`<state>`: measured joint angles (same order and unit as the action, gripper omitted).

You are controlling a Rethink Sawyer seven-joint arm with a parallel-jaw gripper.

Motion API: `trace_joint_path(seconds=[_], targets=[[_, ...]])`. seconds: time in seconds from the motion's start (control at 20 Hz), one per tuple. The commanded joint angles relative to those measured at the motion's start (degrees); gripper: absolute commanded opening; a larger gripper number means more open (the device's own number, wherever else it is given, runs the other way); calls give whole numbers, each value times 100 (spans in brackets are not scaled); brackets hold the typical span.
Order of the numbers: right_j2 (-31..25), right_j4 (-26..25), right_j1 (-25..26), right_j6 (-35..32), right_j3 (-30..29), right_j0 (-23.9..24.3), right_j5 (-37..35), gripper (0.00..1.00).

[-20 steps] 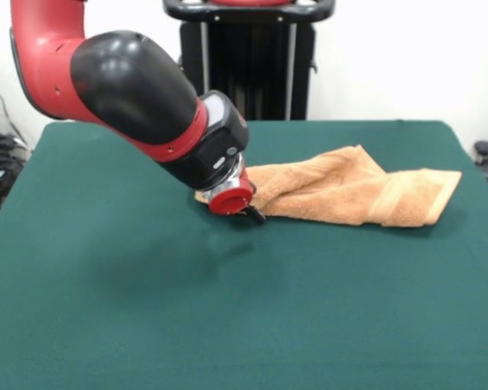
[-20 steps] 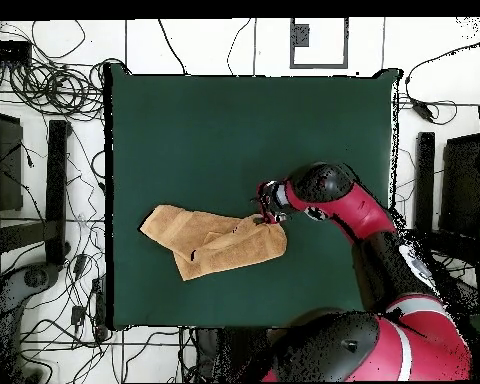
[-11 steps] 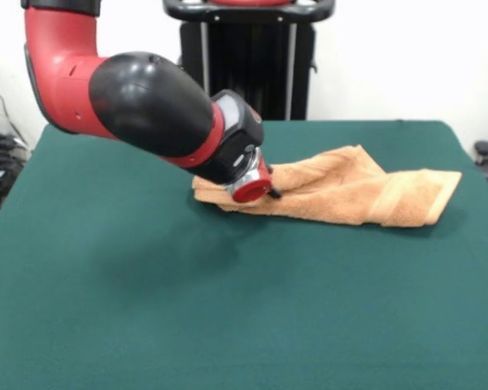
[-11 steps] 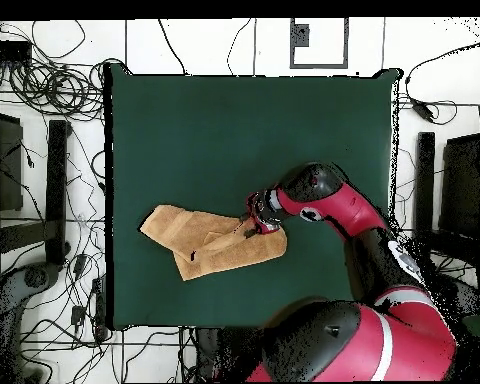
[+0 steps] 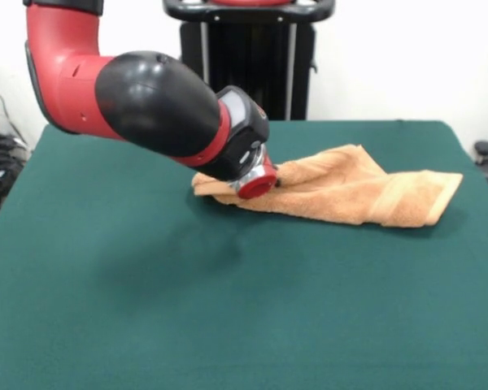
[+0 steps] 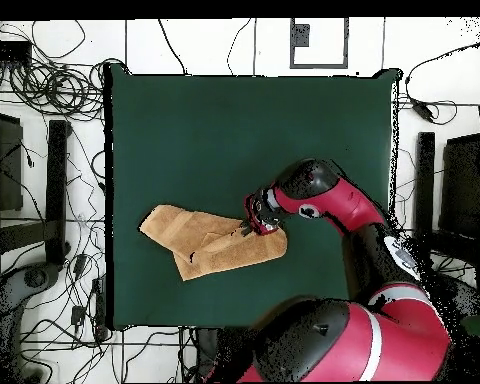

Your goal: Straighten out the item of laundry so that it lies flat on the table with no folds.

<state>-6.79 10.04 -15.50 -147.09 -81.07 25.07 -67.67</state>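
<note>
At frame centre our gripper presses on the folded towel; its opening unreadable, we fear a multi-layer pinch dragging folds across the table.

Table open all round; only folded towel obstructs.

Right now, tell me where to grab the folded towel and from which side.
Take the towel by the top layer's loose corner beside the end effector, coming down from above. It lies doubled on the table, so lifting that corner and pulling it away from the banded end should open the fold.
</note>
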Motion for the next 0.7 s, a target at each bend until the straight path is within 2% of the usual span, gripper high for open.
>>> trace_joint_path(seconds=[0.05,0.2,0.25,0.4,0.55,0.6,0.7], targets=[[12,-312,253,-258,251,-293,-79,0],[20,-439,56,-97,132,-313,784,0],[-99,-372,-34,-3,-54,-236,1313,0],[24,-744,-229,-38,-118,-316,2331,0],[317,-1384,-377,-205,-132,-509,3624,0],[463,-1561,-382,-318,-50,-618,3821,0],[549,-1574,-422,-480,-121,-691,3895,0]])
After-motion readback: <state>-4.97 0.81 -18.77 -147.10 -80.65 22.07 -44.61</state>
